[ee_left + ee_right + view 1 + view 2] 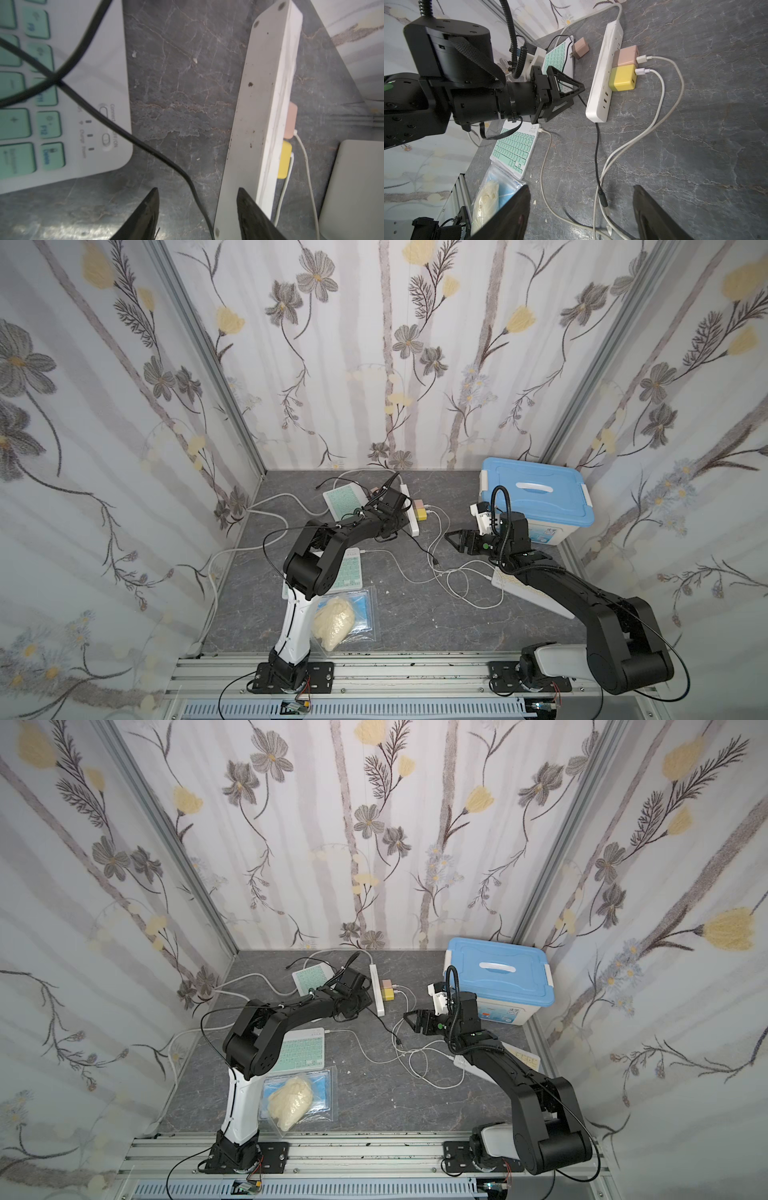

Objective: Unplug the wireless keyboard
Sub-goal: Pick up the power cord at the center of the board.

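- While L gripper (197,198) is poised at power strip (264,104) end, fingers are seen part-open, black cable (133,138) between, nothing gripped.
- R gripper (581,199) is seen wide open, empty.

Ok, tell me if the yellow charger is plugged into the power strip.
Yes, the right wrist view shows the yellow charger seated in the white power strip, beside the pink charger.
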